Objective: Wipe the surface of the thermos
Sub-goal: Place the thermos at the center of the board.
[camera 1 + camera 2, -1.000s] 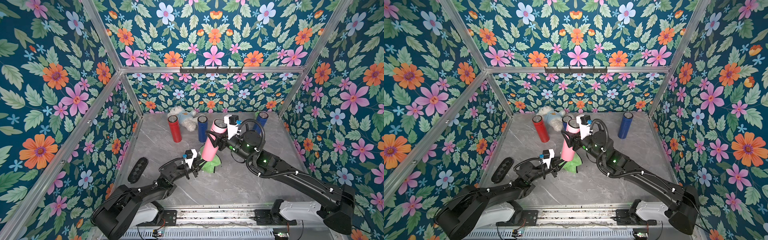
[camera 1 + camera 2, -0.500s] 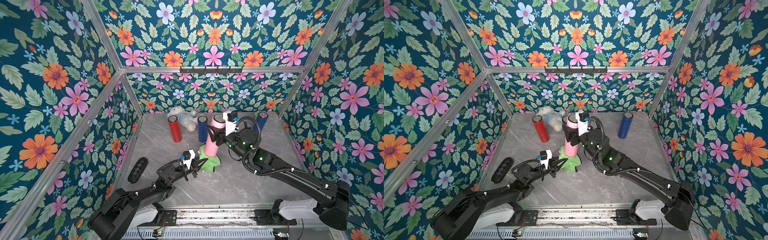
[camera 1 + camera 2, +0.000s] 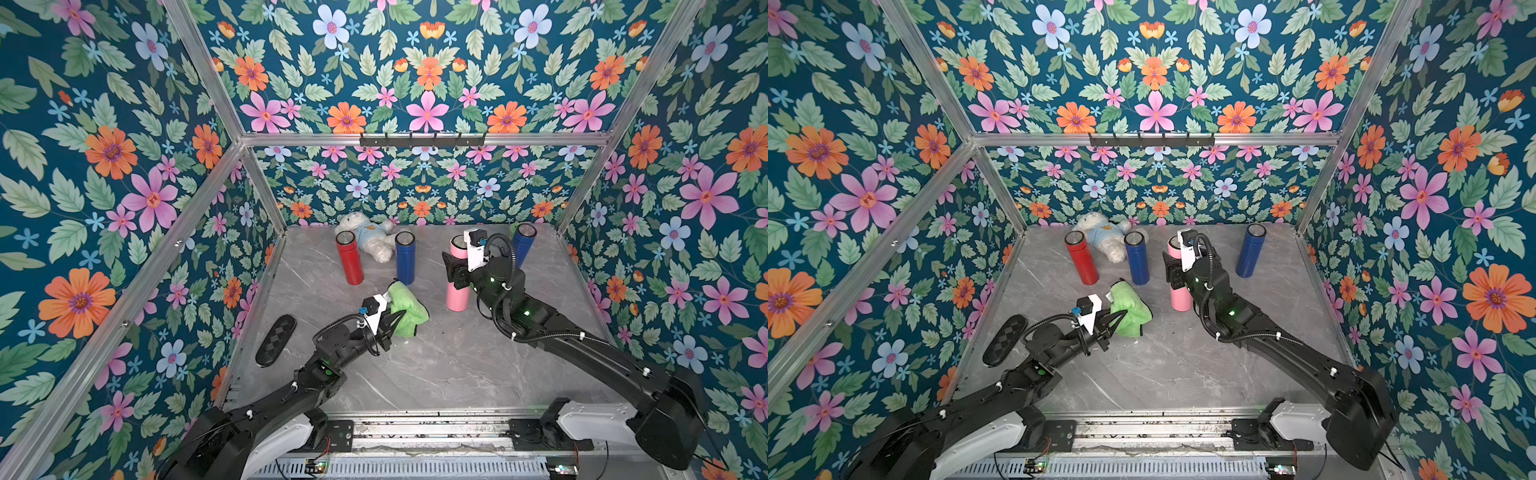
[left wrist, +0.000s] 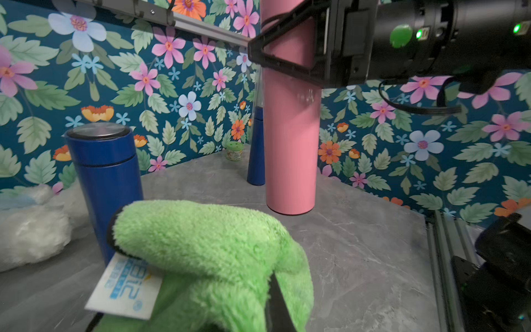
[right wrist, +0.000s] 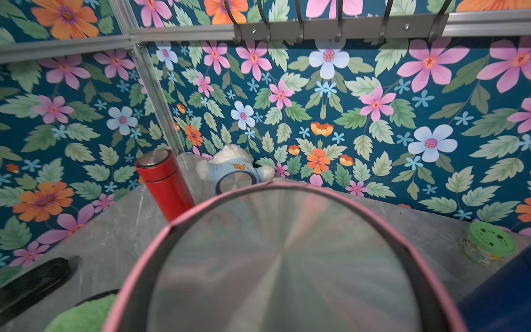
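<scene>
Above the grey tabletop (image 3: 436, 365), the pink thermos (image 3: 457, 293) is upright, right hand (image 3: 456, 261) clamping it, left hand (image 3: 391, 321) pinching green cloth (image 3: 409, 305).

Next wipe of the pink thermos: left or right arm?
Left. The left pincer grips the green cloth, near the pink thermos but apart. The right pincer is clamped on the thermos, upright above the table.

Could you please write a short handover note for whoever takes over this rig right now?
Left gripper: shut on the green cloth, well above the table.
Right gripper: shut on the pink thermos near its top; the thermos is held upright above the table.
Cloth and thermos are apart, not touching.
Done: cloth gripped, thermos steadied.
Left: bring the cloth to the thermos wall and wipe it. These views do not show whether any wiping is done.
</scene>
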You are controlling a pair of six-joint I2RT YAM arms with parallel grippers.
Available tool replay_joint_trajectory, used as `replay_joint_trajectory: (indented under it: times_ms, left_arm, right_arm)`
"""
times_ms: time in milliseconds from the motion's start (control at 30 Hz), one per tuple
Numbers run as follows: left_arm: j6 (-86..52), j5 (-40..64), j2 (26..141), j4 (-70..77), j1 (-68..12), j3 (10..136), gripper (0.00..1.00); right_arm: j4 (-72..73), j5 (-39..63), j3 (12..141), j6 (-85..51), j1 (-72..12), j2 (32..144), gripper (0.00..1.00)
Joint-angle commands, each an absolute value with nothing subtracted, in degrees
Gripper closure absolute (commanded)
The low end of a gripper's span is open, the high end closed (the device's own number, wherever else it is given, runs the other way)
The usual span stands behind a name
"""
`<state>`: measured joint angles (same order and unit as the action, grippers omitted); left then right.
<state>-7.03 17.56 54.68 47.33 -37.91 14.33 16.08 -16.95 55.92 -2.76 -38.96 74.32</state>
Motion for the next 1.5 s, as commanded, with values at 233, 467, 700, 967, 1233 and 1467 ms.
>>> replay_joint_trajectory:
  times_ms: [233,467,700,967,1233,1467]
  left_arm:
    - [-4.66,8.43,49.21,27.83,-37.83,19.46,1.0]
    - [-4.39,6.04,45.96,22.59,-37.8,20.81,1.0]
    - [-3.43,4.51,44.65,20.08,-37.8,21.6,1.0]
    - [-2.41,4.22,44.83,19.08,-37.82,22.42,1.0]
    - [-2.45,4.48,44.41,18.9,-37.88,22.42,1.0]
    - [-2.29,4.31,43.78,18.21,-37.83,22.48,1.0]
  right_arm:
    - [48.58,-16.15,55.66,-1.87,-28.66,91.27,1.0]
    - [61.66,-17.5,60.05,-1.35,-24.38,105.39,1.0]
    - [62.11,-18.37,66.01,0.17,-23.12,113.08,1.0]
    - [58.43,-18.64,70.19,0.53,-22.68,117.06,1.0]
    - [53.96,-19.21,69.48,0.02,-22.74,117.53,1.0]
    - [51.71,-19.83,68.56,-0.79,-22.85,118.27,1.0]
